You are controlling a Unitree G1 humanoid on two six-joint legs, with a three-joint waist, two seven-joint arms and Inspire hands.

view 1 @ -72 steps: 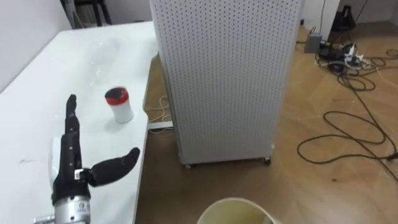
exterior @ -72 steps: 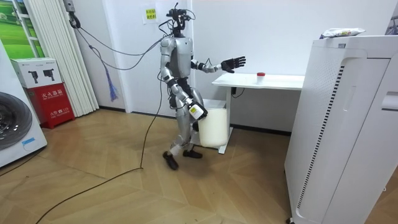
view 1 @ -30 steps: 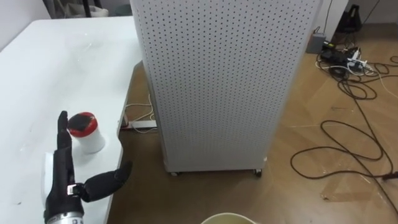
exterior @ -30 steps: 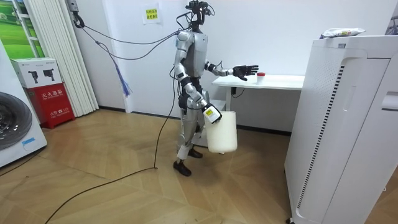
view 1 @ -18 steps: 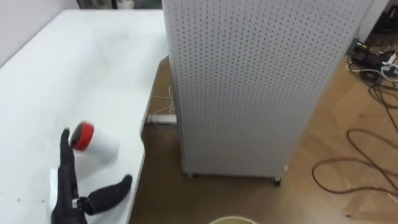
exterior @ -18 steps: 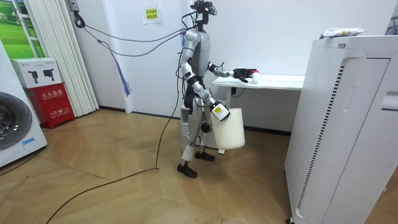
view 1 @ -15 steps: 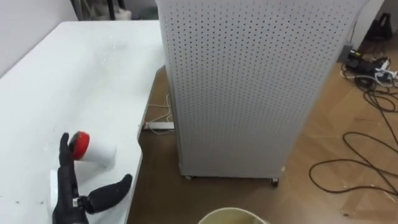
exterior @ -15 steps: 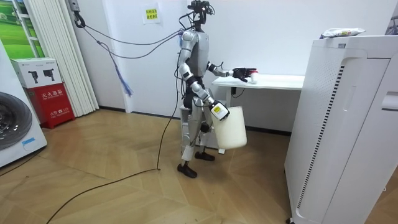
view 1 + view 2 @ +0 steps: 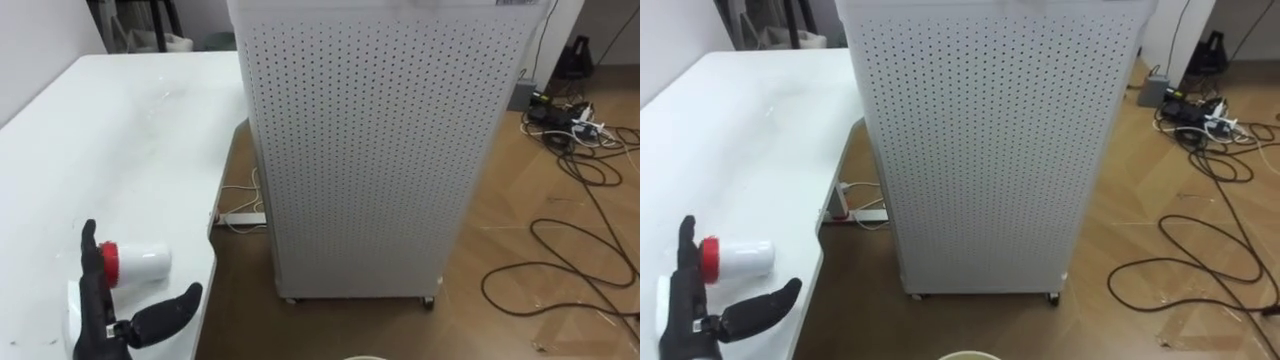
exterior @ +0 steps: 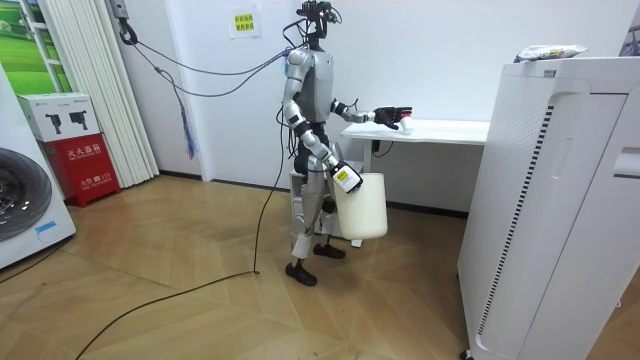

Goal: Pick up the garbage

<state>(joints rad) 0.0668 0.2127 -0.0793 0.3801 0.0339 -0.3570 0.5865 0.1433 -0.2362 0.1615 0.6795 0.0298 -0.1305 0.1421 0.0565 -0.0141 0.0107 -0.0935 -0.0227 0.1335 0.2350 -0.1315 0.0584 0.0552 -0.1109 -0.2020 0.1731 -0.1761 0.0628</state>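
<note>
Nearest me in the left eye view is the robot's left hand (image 9: 95, 312), fingers straight and pressed together, thumb spread wide toward 3 o'clock, holding nothing. Right at its fingertips lies the garbage, a small white container (image 9: 135, 262) on its side near the front edge of the white table (image 9: 120, 130), red cap toward 9 o'clock and against or just beside the fingers. To take it cleanly, I'd say the hand should slide toward 1 o'clock so the body sits between thumb and fingers, then close gently, since a round thing lying down will roll off the edge if nudged. Its right hand (image 10: 338, 175) carries the white bucket (image 10: 362, 208) at its hip; how it grips I cannot tell. Beyond, at 1 o'clock, stands the perforated white cabinet (image 9: 370, 150), and cables (image 9: 570, 240) trail on the floor. A couple of seconds ago the container stood upright; now it is toppled
</note>
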